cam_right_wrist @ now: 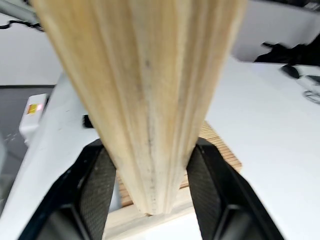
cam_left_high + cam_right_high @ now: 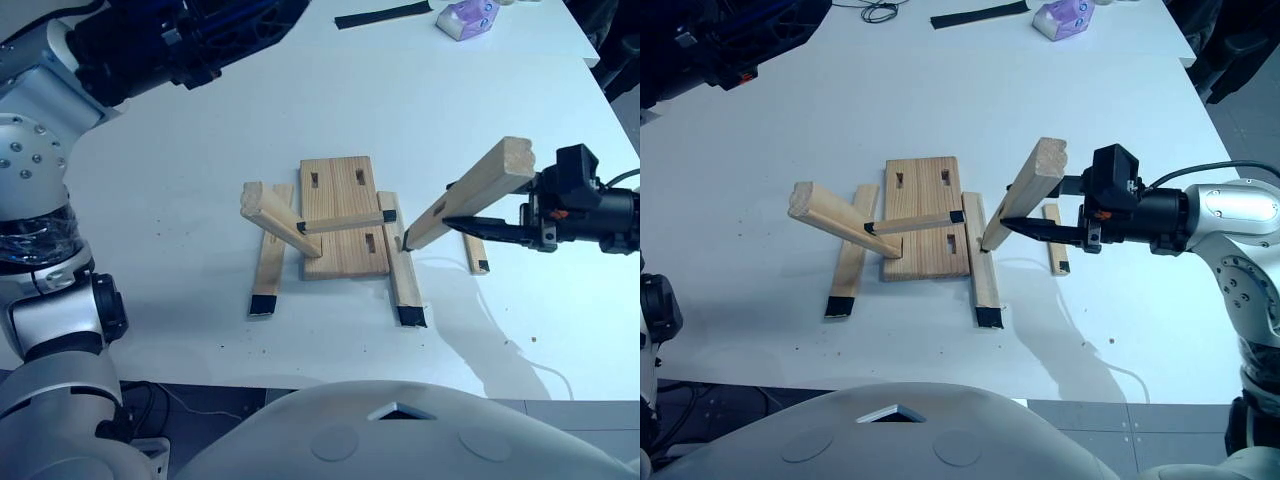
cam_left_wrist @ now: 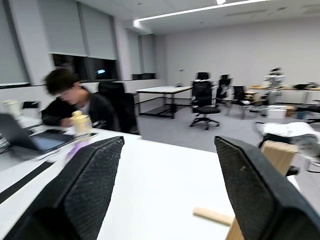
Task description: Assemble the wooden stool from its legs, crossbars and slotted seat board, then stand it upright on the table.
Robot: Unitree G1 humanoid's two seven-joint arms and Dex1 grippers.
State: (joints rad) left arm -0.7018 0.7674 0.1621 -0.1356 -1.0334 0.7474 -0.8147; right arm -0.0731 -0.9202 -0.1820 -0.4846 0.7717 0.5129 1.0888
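- Count: four legs, two crossbars, one seat board. All are pale unfinished wood, most with black-capped ends.
- Nearest: the left flat leg (image 2: 270,262) and right flat leg (image 2: 401,268) lie on the white tabletop (image 2: 180,330). There is one on each side of the board, black caps toward the robot.
- Seat board (image 2: 340,205): flat at mid-tabletop between those two legs, rectangular, grain running near to far. It has slots cut in its face, three plainly visible.
- Propped leg (image 2: 268,208): tilted over the left flat leg, blunt end raised to the left. Its lower end sits in the board's near-left slot; the long crossbar (image 2: 345,222) meets it partway up.
- The long crossbar runs rightward across the board, with a black cap at its right end near the right flat leg.
- Short crossbar (image 2: 476,252): lies flat, apart to the right, black cap on its near end.
- Right end effector (image 1: 150,170): comes in from the right, fingers clamped on both sides of the held leg (image 2: 470,190).
- The held leg slants, with its blunt end up and right. Its lower end is down by the middle of the right flat leg; contact cannot be told.
- Left end effector (image 3: 169,165): raised over the far left of the tabletop, padded fingers spread wide, nothing between them.
- Farthest: a black strip (image 2: 383,15) and a purple packet (image 2: 467,18) at the far edge.
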